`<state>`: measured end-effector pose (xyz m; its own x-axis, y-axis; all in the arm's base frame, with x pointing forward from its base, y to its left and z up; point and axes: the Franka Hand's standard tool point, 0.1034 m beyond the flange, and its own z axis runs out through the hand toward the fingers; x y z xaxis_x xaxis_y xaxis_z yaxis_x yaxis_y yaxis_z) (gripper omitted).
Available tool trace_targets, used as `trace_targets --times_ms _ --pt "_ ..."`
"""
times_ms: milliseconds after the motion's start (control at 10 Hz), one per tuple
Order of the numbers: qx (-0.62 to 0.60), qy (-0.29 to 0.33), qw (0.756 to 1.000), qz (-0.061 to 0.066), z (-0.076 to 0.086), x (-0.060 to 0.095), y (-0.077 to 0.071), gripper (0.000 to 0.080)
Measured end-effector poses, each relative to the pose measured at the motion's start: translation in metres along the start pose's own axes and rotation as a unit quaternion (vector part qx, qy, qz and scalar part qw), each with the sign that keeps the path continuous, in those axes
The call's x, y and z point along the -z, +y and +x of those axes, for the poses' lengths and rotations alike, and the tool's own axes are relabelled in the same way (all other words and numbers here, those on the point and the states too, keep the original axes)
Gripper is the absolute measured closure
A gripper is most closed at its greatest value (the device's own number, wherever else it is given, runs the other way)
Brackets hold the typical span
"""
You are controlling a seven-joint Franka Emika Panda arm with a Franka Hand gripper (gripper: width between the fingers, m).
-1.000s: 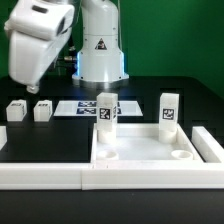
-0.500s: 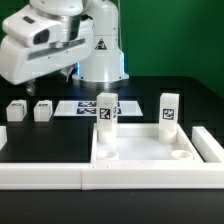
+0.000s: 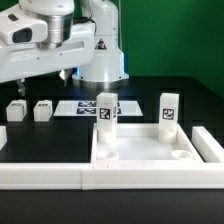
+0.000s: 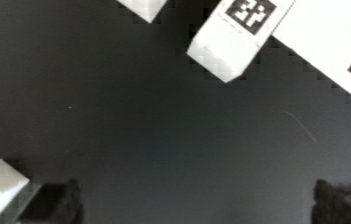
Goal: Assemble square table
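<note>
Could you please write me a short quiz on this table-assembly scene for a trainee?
1. How many white tagged block legs stand upright on the large flat white plastic square panel?
2. True or false: the gripper is holding a leg.
3. Where do the two loose legs lie on the black table? A) to the exterior view's left of the panel; B) to its right; C) on the panel.

Key: 1: two. 2: false, its jaws are open and empty. 3: A.

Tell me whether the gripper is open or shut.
Open: in the wrist view the gripper shows its two fingers far apart, nothing but dark table between.
</note>
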<state>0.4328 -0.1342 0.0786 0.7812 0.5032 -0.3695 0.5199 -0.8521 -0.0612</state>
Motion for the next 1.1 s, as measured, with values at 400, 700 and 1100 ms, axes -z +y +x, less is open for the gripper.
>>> trace_targets --times_ms 400,700,1100 --pt "-0.137 -0.151 0.976 0.075 -0.009 -0.022 -0.017 0.0151" --pt "-0.116 -0.224 0.963 0.099 -0.006 -0.027 -0.022 0.0151" --pt "-0.135 -0.277 0.946 0.105 -0.008 -0.041 -0.024 0.0151"
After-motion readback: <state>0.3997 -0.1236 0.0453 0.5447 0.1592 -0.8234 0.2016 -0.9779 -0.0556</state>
